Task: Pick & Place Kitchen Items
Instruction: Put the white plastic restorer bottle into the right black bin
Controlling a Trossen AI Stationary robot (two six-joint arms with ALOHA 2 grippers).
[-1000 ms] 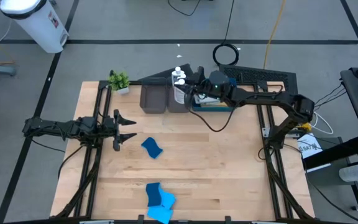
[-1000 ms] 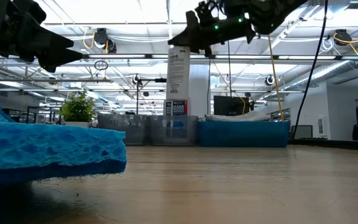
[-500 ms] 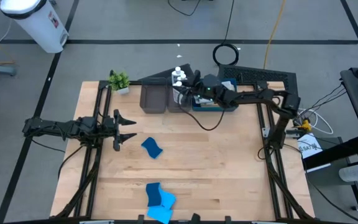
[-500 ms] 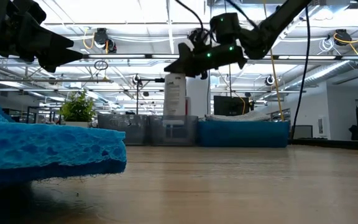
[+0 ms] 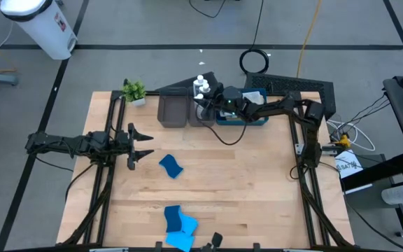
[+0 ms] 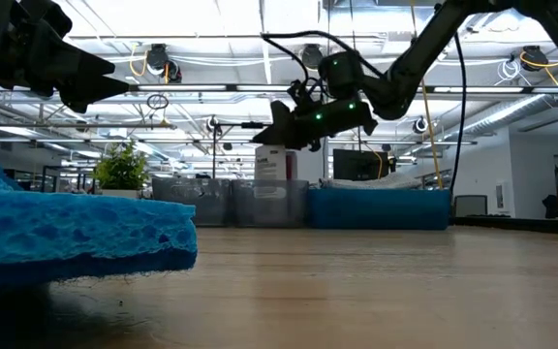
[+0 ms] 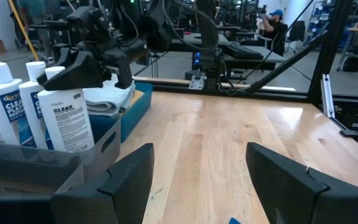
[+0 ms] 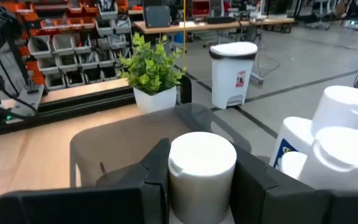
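Observation:
My right gripper (image 5: 204, 105) is at the far edge, over a grey tray (image 5: 200, 116), shut on a white bottle with a blue label (image 7: 67, 121). The bottle stands upright, its lower part inside the tray, next to two other white bottles (image 5: 200, 86). In the low view the bottle (image 6: 277, 160) shows under the gripper (image 6: 271, 136). My left gripper (image 5: 143, 144) waits open and empty at the table's left. Blue sponges lie mid-table (image 5: 171, 166) and at the near edge (image 5: 180, 222). My right gripper pinches the bottle's white cap (image 8: 202, 167) between its two fingers (image 8: 149, 186). The fingers come from the table's right, nearly level and tipped a little down. The bottle is upright below them; the tray wall hides whether its base rests on the tray floor.
A second grey tray (image 5: 173, 110) stands left of the first. A blue tray (image 5: 245, 117) holding a folded light cloth (image 7: 107, 99) stands to its right. A small potted plant (image 5: 134, 91) stands at the far left corner. A large sponge (image 6: 66, 237) fills the low view's near left.
My right gripper has come down with the bottle and gone a little toward the table's left. The bottle, held high above the trays a second ago, now stands upright with its lower part inside the grey tray beside the other two bottles.

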